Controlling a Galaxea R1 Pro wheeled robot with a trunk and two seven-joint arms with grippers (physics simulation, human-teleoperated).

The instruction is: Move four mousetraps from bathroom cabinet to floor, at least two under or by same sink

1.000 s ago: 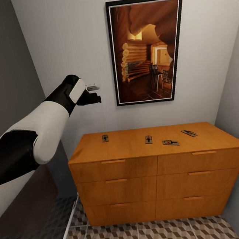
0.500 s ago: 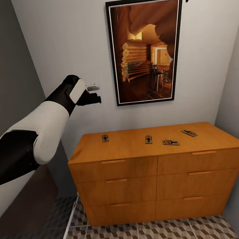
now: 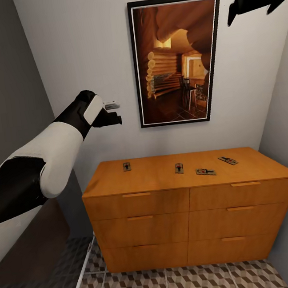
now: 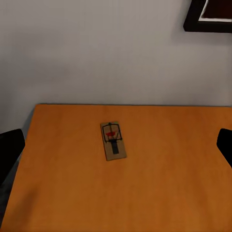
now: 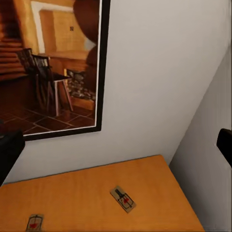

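**Both arms raised, jaws apart**

Your left arm reaches forward and up, its left gripper [image 3: 112, 113] held high with jaws spread wide. Your right gripper [image 3: 253, 4] hangs higher still, dark fingers parted.

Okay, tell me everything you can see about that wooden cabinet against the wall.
The cabinet is a long, low chest of orange-brown wood, standing on the patterned tile floor against the white wall, below a framed picture. Its front shows two columns of three flat drawer fronts, all closed, each with a slim bar handle near its top edge. Its right end sits close to the side wall. Four mousetraps lie flat on its top, apart from one another, with nothing else on it.
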